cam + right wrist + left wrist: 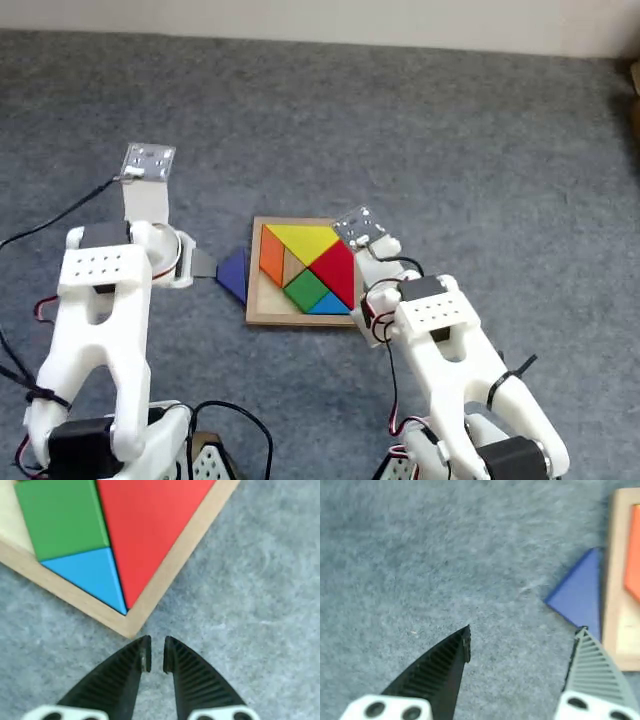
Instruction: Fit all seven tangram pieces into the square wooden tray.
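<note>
The square wooden tray (pixel 300 322) lies mid-table holding yellow (pixel 303 241), orange (pixel 271 256), red (pixel 338 272), green (pixel 305 289) and light blue (pixel 328 305) pieces, with a plain wood-coloured triangle piece between orange and green. A dark blue triangle (pixel 234 273) lies on the carpet against the tray's left side. My left gripper (pixel 522 637) is open just short of this triangle (pixel 577 597), its grey fingertip (pixel 581 635) close to the triangle's corner. My right gripper (pixel 156 655) is shut on nothing, just off the tray corner (pixel 131 629) beside the red (pixel 150 525) and light blue (pixel 95 572) pieces.
Grey carpet (pixel 450 150) covers the whole table, open behind and to the right of the tray. The right arm (pixel 430 310) overhangs the tray's near right corner. Cables trail near both arm bases at the front edge.
</note>
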Available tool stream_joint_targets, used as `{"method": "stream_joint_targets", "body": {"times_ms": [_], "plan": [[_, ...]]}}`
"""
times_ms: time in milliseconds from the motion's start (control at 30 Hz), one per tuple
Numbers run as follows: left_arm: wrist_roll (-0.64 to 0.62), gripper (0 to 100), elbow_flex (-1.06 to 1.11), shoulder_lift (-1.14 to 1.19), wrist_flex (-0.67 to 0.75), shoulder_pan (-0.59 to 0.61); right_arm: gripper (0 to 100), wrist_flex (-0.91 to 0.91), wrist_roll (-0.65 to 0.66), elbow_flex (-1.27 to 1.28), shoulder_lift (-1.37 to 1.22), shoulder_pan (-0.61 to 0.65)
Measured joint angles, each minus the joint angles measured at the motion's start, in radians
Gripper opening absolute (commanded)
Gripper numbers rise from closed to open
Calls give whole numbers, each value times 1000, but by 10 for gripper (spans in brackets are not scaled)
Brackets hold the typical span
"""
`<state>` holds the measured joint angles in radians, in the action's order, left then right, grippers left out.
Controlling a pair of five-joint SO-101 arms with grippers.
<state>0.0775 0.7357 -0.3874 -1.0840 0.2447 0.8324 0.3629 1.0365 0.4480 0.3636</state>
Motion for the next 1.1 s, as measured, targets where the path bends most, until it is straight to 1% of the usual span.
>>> {"method": "stream_joint_targets", "body": {"times_ms": [100,167,333,533,667,800,1000,1100], "plan": [[5,316,-75,15,-60,-34,51,-3,-2,0,0,0],[8,316,-140,74,-97,-61,51,-5,-2,3,0,0],[8,313,-315,321,-163,-124,51,-6,-2,3,0,0],[5,313,-503,634,-176,-130,51,-6,-2,3,0,0],[5,312,-589,763,-213,-133,51,-6,-2,3,0,0],[5,310,-629,819,-221,-141,51,-6,-2,3,3,0],[5,233,-635,827,-229,-141,51,-6,-2,3,3,0],[3,213,-641,829,-235,-172,51,-6,-2,3,3,0]]}}
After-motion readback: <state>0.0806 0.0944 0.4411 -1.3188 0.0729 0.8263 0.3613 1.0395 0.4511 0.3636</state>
